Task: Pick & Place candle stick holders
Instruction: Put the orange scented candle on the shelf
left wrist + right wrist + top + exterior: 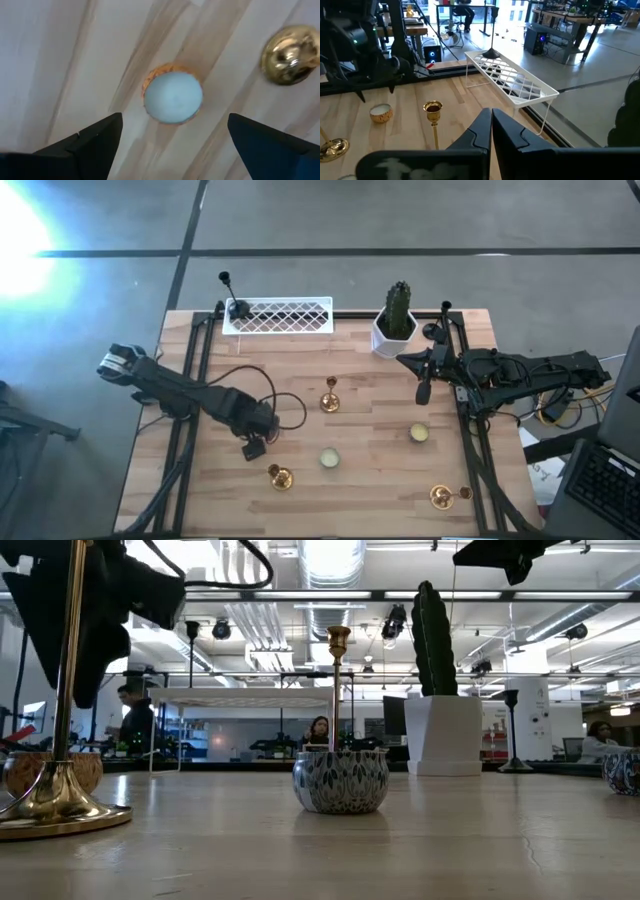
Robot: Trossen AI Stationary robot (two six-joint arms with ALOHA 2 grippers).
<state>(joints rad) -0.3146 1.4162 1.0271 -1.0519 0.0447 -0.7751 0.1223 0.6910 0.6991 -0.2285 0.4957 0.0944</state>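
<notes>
My left gripper (254, 446) is open and points down over a low round cream-gold cup (173, 96), which stands on the table between the fingers and apart from them. A gold stemmed holder (280, 477) stands beside it. Two more gold holders (330, 402) (442, 496) and two cups (329, 458) (420, 434) stand on the table. One black stemmed holder (238, 308) stands at the left end of the white lattice tray (285, 315), another (436, 330) by the cactus pot. My right gripper (422, 392) is shut and empty, above the table's right half.
The white pot with the green cactus (396, 328) stands at the far edge, right of the tray. Black frame rails (190, 380) run along both table sides. People sit in the room beyond the table (318, 730).
</notes>
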